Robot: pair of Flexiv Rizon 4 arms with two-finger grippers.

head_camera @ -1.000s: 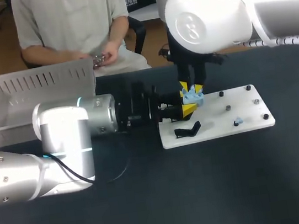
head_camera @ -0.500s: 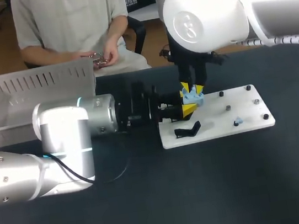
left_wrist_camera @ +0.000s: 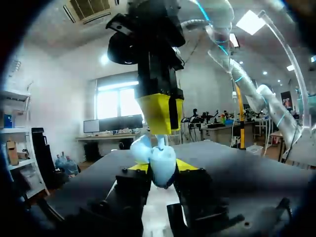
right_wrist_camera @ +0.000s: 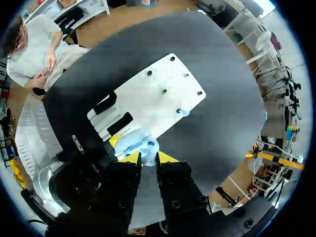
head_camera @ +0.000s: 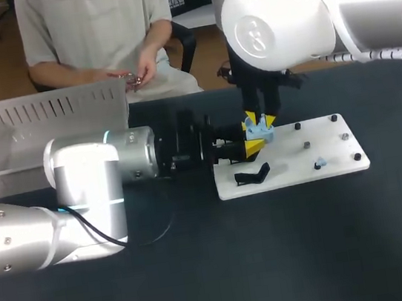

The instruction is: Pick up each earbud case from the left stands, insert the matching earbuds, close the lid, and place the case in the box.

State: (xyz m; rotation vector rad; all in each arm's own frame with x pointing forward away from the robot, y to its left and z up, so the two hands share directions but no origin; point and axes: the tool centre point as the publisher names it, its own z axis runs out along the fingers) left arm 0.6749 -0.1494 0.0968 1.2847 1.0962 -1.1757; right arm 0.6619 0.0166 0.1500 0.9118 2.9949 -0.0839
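Note:
My left gripper (head_camera: 254, 145) reaches in sideways over the left end of the white board (head_camera: 292, 158) and is shut on a light-blue earbud case (head_camera: 260, 134), lid open. In the left wrist view the case (left_wrist_camera: 160, 163) sits between its yellow tips. My right gripper (head_camera: 259, 120) hangs straight down onto the case, shut on a light-blue earbud (left_wrist_camera: 161, 140) held just above the case's opening. From the right wrist, the case (right_wrist_camera: 136, 144) lies right under its fingertips (right_wrist_camera: 168, 158). A second blue earbud (head_camera: 320, 163) rests on the board's right part.
A black stand (head_camera: 253, 175) sits on the board's near left corner, with small pegs (head_camera: 306, 145) further right. A white slotted box (head_camera: 27, 137) stands at the table's far left. A person sits beyond the far edge, hands off the table.

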